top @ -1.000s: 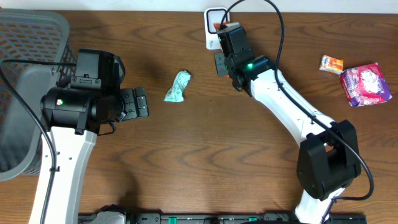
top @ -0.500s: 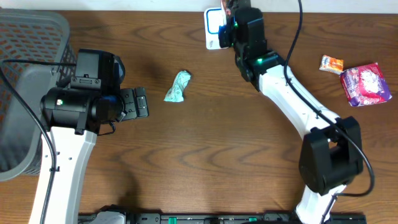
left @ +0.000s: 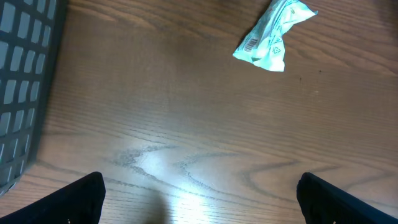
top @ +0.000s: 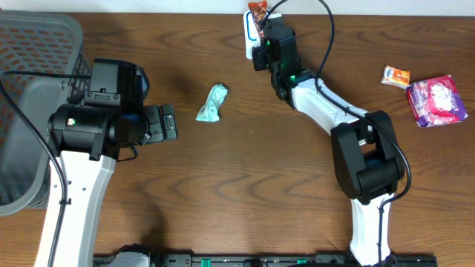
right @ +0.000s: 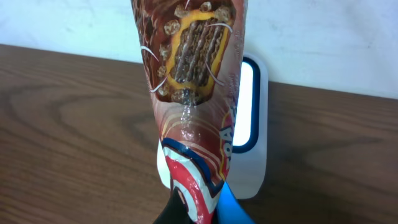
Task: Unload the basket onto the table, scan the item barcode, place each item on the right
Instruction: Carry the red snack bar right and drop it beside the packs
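Observation:
My right gripper (right: 202, 214) is shut on the lower end of a brown and red snack bar wrapper (right: 193, 74). The bar stands up directly in front of the white barcode scanner (right: 252, 106), whose window glows white. From overhead, the bar (top: 257, 12) and right gripper (top: 261, 33) are at the table's far edge, over the scanner (top: 248, 37). Open and holding nothing, my left gripper (top: 169, 122) hangs over bare wood at the left; its dark fingertips (left: 81, 199) show only at the bottom corners of the left wrist view.
A teal packet (top: 212, 102) with a barcode lies ahead of the left gripper (left: 202, 208), also seen as the teal packet (left: 273, 37) in the wrist view. A grey basket (top: 30, 44) fills the left edge. An orange packet (top: 395, 76) and a purple packet (top: 436, 100) lie at right.
My right arm has swung toward the back edge and turned, carrying the snack bar over the scanner. The left arm has not moved.

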`<move>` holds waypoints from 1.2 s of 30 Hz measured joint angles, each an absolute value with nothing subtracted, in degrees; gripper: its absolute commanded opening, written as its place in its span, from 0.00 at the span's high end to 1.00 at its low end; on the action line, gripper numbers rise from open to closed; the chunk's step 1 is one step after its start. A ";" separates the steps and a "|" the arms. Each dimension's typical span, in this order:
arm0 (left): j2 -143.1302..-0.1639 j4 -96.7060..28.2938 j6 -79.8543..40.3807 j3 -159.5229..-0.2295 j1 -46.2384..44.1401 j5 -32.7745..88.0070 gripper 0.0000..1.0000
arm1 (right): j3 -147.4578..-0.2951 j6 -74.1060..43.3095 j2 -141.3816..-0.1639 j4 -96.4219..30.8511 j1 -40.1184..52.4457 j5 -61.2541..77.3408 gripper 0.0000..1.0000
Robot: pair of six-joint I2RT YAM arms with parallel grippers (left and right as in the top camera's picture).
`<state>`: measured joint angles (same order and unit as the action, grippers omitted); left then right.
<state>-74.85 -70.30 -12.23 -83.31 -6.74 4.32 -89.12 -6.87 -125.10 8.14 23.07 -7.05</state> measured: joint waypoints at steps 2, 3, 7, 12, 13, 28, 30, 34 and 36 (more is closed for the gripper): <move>-74.85 -70.30 -12.23 -83.31 -6.74 4.32 0.02 | -89.14 -7.09 -125.08 7.90 22.79 -7.01 0.99; -74.85 -70.30 -12.23 -83.31 -6.74 4.32 0.02 | -89.17 -7.38 -125.08 7.42 22.55 -7.05 0.99; -74.85 -70.30 -12.23 -83.31 -6.74 4.32 0.02 | -89.56 -8.82 -125.08 4.08 20.67 -6.90 0.99; -74.85 -70.32 -12.23 -83.31 -6.74 4.29 0.02 | -90.26 -9.67 -124.07 -4.29 16.32 -8.47 0.99; -74.85 -70.32 -12.23 -83.33 -6.74 4.32 0.02 | -90.26 -9.78 -123.66 -6.20 15.33 -9.10 0.99; -74.85 -70.32 -12.23 -83.31 -6.74 4.29 0.02 | -91.22 0.01 -118.02 -35.70 -2.70 -8.27 0.99; -74.85 -70.32 -12.23 -83.31 -6.74 4.32 0.02 | -91.15 1.85 -118.02 -36.64 -4.12 -8.34 0.99; -74.85 -70.32 -12.23 -83.31 -6.74 4.29 0.02 | -89.86 4.89 -118.02 -37.30 -8.01 -8.29 0.99; -74.85 -70.30 -12.23 -83.31 -6.74 4.32 0.02 | -88.90 5.74 -118.02 -37.26 -9.96 -8.34 0.99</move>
<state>-74.85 -70.30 -12.23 -83.31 -6.74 4.32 -88.90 5.74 -118.02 -37.26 -9.96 -8.34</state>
